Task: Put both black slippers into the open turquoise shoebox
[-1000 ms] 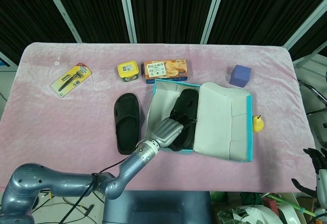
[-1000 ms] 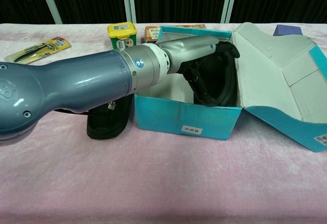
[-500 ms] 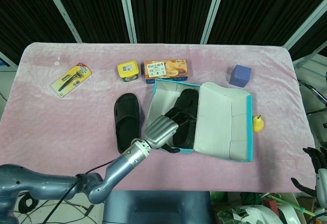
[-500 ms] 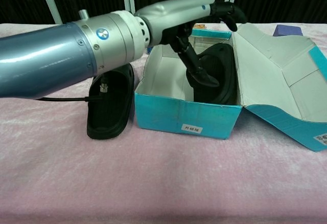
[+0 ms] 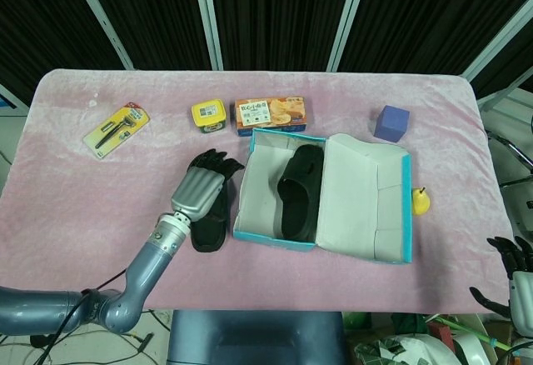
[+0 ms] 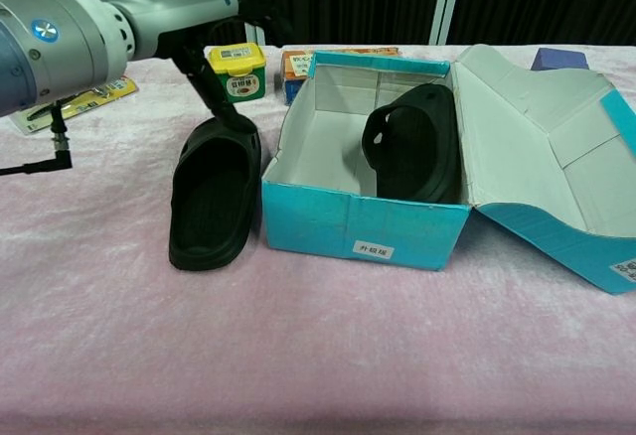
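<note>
Half done. Left of the turquoise shoebox (image 5: 250, 198), the left hand (image 5: 200, 188) hovers, fingers spread and empty, over the second slipper (image 6: 213, 197) on the worktop (image 5: 83, 198). One slipper (image 5: 298, 190) lies inside the box.

No readable text; tiny illegible characters on the shoebox (image 6: 373, 250) label.

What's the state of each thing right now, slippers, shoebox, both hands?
slipper in the box: inside the shoebox, leaning against its wall.
slipper on the table: flat on the cloth, left of the box, not yet packed.
turquoise shoebox: open, lid folded out to the right.
left hand: above the outside slipper, holding nothing.
right hand: at the frame's lower right edge, away from the table, fingers apart.
</note>
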You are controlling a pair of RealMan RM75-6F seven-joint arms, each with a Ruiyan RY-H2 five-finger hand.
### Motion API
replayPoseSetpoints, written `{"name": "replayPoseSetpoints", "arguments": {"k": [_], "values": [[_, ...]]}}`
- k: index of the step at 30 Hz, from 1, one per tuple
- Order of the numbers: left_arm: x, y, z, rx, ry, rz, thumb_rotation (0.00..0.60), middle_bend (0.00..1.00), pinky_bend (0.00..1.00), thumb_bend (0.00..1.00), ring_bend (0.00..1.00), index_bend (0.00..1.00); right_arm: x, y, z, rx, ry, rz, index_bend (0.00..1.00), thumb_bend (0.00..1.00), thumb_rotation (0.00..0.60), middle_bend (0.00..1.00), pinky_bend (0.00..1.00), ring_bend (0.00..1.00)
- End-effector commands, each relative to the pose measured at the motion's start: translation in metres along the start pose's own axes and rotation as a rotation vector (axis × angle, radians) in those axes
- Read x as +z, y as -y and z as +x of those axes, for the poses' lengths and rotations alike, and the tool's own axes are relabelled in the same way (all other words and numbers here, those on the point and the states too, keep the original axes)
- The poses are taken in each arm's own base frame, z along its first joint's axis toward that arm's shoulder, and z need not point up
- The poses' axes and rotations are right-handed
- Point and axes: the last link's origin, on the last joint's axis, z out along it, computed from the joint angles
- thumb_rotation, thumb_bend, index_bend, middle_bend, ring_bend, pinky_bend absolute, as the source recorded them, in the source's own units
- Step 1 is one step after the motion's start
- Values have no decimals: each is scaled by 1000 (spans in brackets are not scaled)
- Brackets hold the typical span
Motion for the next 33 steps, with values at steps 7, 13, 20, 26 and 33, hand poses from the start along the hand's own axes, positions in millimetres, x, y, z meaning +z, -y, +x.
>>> {"name": "replayPoseSetpoints", "arguments": {"k": [7,13,20,26,33], "values": [[42,20,-16,67,130,181,600,178,76,0,92,136,-3,-1,0,1,0,-6,217,11,600,171,200,76],[68,18,-21,77,168,242,600,202,107,0,128,141,-3,0,0,-2,2,-6,217,12,600,171,200,76],[83,26,-31,71,214,340,600,215,121,0,133,143,-5,-4,-2,0,9,-25,217,12,600,171,201,76],[76,40,-35,56,224,380,600,219,132,0,134,137,-3,-4,-2,0,10,-20,217,12,600,171,200,75],[81,40,-42,22,245,399,600,221,144,0,141,130,-2,-2,-3,0,15,-14,217,12,600,171,200,69]]}}
